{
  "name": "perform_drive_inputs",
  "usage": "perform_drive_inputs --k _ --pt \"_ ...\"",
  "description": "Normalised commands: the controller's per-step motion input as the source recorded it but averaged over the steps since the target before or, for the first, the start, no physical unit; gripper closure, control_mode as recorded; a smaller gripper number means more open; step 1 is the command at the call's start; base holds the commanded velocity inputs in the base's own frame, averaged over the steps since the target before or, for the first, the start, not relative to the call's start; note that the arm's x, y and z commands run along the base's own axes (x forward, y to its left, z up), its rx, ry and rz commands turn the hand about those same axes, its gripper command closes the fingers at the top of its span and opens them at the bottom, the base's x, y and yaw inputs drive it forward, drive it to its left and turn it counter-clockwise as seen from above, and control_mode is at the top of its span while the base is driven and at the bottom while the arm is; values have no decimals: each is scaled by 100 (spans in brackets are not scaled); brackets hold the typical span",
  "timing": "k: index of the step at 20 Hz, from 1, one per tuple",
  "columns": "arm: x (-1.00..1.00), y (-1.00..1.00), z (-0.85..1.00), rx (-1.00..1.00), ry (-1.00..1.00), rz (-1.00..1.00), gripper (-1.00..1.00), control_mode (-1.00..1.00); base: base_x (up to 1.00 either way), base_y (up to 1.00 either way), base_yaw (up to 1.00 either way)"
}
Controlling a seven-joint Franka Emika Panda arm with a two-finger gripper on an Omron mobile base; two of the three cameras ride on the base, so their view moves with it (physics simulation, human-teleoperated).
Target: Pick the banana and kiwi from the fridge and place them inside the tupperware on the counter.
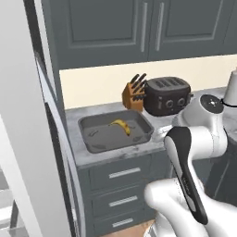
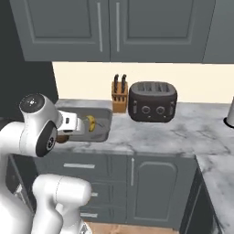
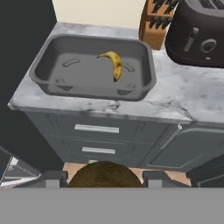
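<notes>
With the gripper (image 3: pixel 105 180) clamped on the kiwi (image 3: pixel 105 174), it needed carrying over the tupperware (image 3: pixel 52 57), clear of the banana (image 3: pixel 114 63).

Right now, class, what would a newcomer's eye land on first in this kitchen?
The slim curved yellow banana lying inside the shallow dark grey tupperware on the marbled counter. Next, the round brown kiwi sits between the gripper's jaws, in front of the counter's drawers.
</notes>
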Motion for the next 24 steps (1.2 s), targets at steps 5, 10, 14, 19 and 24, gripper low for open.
perform_drive_inputs --k 5,10,14,19,24 --pt "0 0 0 0 0 0 100 100 94 23 1" --pt "18 21 -32 0 5 1 100 -100 49 20 2" --pt "24 62 -90 0 15 3 100 -100 0 0 0" --pt "60 61 -77 0 14 3 100 -100 0 0 0" --pt "85 32 -42 0 9 1 100 -100 0 0 0"
